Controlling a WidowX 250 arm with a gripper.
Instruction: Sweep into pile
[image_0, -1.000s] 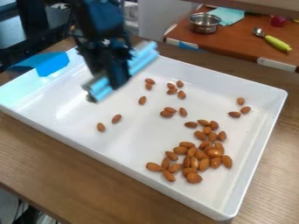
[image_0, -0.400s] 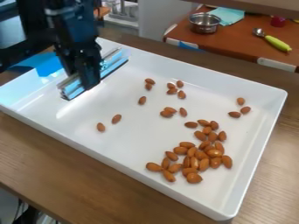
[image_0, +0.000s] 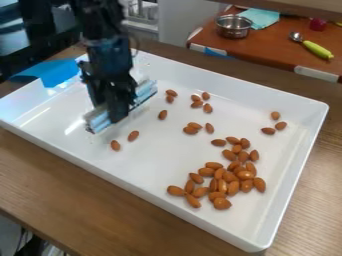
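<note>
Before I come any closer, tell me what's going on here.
A robot's gripper holds a blade over the left part of a white tray, apparently to sweep almonds together. Most of the almonds already lie in a loose pile toward the tray's near right corner. Others are still scattered: two just in front of the blade, small clusters farther back, and three near the right wall.

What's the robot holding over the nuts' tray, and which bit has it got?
The gripper is holding a long, shiny bar by its middle, with an end sticking out on each side.
</note>
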